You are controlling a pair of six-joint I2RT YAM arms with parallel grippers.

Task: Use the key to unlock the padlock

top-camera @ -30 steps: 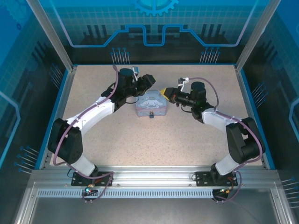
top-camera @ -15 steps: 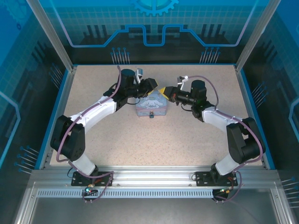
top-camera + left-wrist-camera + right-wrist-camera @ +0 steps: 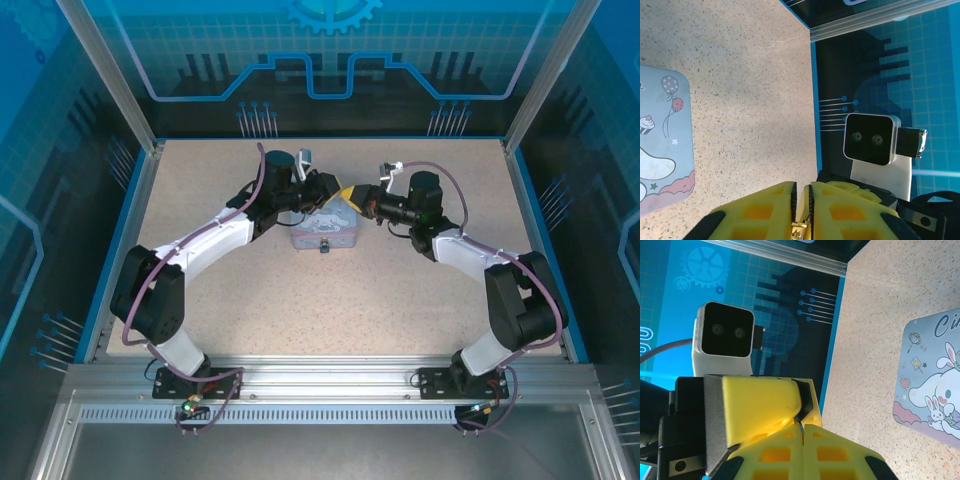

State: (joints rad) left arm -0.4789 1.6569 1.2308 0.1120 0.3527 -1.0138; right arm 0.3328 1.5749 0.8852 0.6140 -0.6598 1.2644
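Observation:
My left gripper (image 3: 326, 190) and right gripper (image 3: 349, 194) meet tip to tip above the pale blue tin (image 3: 325, 230). In the left wrist view the left gripper (image 3: 802, 189) is shut on the brass key (image 3: 800, 230), of which a small corner shows between the yellow fingers. In the right wrist view the right gripper (image 3: 802, 429) is shut on the key (image 3: 800, 422), a thin dark sliver poking out at its tips. The key's tip touches the left gripper's yellow finger (image 3: 760, 405). The keyhole is hidden.
The pale blue tin (image 3: 660, 150) with cartoon print (image 3: 935, 395) lies on the speckled table under the grippers. A blue rim (image 3: 520, 200) and see-through walls bound the table. Each wrist camera faces the other (image 3: 872, 139) (image 3: 725, 337).
The left gripper has swung right over the tin until its tips meet the right gripper. The right arm has barely moved.

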